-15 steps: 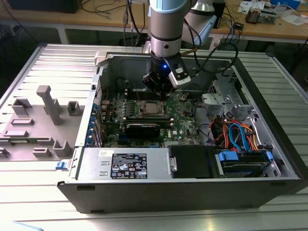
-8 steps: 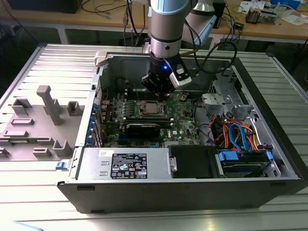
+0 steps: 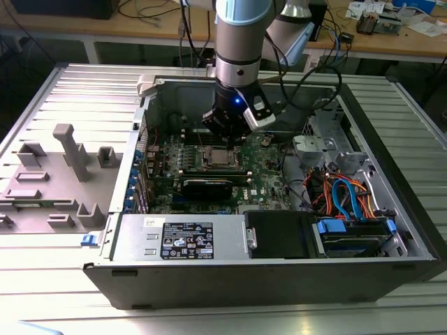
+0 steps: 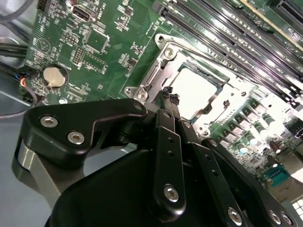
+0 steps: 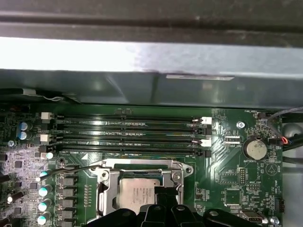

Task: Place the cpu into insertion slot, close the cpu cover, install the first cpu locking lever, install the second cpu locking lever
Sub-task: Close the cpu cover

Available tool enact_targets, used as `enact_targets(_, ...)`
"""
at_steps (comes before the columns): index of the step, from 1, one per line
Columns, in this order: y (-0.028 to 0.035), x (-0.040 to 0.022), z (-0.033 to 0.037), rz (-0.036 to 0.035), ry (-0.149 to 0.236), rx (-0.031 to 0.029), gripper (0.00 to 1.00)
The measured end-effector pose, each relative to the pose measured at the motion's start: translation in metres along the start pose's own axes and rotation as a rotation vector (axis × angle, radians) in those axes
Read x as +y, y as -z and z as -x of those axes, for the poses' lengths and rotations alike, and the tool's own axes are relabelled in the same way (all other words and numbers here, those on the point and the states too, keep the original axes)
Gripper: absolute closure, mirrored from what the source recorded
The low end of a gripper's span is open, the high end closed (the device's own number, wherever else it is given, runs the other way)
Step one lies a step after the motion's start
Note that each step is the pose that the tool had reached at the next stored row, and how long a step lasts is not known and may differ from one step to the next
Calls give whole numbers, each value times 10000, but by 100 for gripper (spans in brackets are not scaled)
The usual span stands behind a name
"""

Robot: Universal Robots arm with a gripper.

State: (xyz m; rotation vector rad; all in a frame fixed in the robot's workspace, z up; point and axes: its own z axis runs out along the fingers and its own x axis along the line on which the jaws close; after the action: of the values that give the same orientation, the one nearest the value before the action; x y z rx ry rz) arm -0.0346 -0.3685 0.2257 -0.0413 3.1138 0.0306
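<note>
In the second wrist view you see the coin cell (image 4: 53,75) on the board (image 4: 109,28), then your claw (image 4: 170,96), fingers (image 4: 168,137) pinched shut and empty, tips at the rim of the slot (image 4: 166,51), and the cpu (image 4: 199,92) seated inside under the flat cover (image 4: 199,64).

Ribbed metal table (image 3: 49,279); open computer case (image 3: 244,283), grey fixture (image 3: 42,188) atop

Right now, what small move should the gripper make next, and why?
Probably a short, slow press of the gripper onto the locking lever beside the cpu cover. The cpu already lies in the insertion slot, the cover lies flat over it, and the gripper tip is at the cover's edge. Whether that lever is latched I cannot tell.
</note>
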Motion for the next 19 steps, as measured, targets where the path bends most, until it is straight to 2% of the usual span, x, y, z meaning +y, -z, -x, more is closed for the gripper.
enact_targets(7,-2,4,-145,2,77,-1,89)
enact_targets(10,0,3,-208,3,100,-22,89)
enact_targets(12,0,-14,-238,8,129,-34,89)
enact_targets(16,2,-92,-303,20,212,-45,89)
enact_targets(19,-1,-105,-336,21,245,-44,89)
